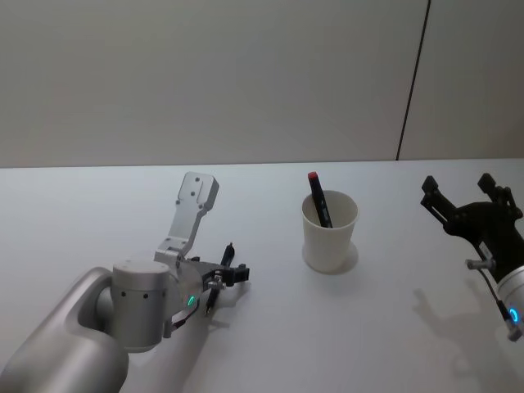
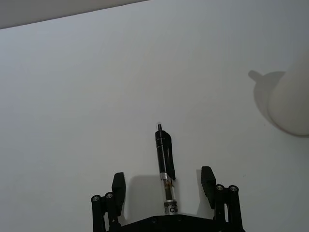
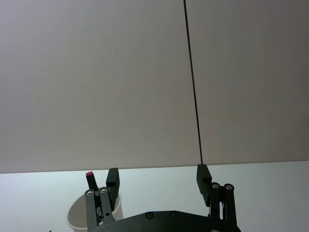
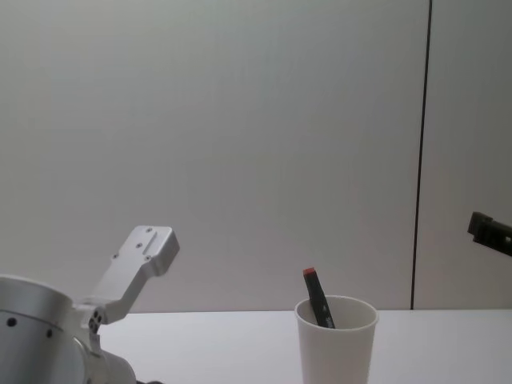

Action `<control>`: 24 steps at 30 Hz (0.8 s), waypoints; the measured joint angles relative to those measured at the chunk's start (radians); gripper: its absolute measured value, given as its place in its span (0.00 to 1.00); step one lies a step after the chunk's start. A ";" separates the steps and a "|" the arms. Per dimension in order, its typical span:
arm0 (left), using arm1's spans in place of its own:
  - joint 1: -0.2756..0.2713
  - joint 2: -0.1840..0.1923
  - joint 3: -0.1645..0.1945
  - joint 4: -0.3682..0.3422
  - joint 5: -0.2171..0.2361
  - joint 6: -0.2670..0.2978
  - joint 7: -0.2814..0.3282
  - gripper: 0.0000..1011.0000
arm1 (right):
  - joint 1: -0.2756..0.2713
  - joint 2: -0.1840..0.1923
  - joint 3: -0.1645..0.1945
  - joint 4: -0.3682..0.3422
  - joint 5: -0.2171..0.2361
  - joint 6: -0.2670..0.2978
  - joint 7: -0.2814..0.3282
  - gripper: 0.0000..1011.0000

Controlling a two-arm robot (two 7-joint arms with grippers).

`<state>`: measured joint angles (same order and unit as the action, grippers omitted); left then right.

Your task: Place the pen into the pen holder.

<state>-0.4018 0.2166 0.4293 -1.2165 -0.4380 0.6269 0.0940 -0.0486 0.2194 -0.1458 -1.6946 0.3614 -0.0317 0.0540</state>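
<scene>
A: State of left gripper (image 2: 162, 175)?

B: Jaws apart. The pen (image 2: 163, 150) lies midway between them, a gap to each finger, clip end sticking out past the tips.

A: And the pen holder (image 1: 330, 233)?

B: On the table (image 1: 98, 213), well beyond those jaws and off to one side, with a red-capped marker (image 1: 318, 199) leaning inside. The right gripper (image 1: 458, 182) is up off the table, jaws wide apart on nothing — pen holder sits low behind one of its fingers.
</scene>
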 joint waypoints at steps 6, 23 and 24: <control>0.000 -0.002 0.004 -0.005 0.024 0.021 0.013 0.99 | 0.000 0.000 0.000 0.000 0.000 0.000 0.000 0.99; -0.001 -0.012 0.004 -0.002 0.055 0.047 0.022 0.73 | 0.000 0.000 0.000 0.000 0.000 0.000 0.000 0.99; -0.001 -0.012 0.004 -0.001 0.056 0.047 0.022 0.73 | 0.000 0.000 0.000 0.000 0.000 0.000 0.000 0.99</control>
<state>-0.4033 0.2043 0.4335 -1.2175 -0.3821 0.6741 0.1163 -0.0486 0.2194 -0.1458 -1.6946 0.3613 -0.0317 0.0540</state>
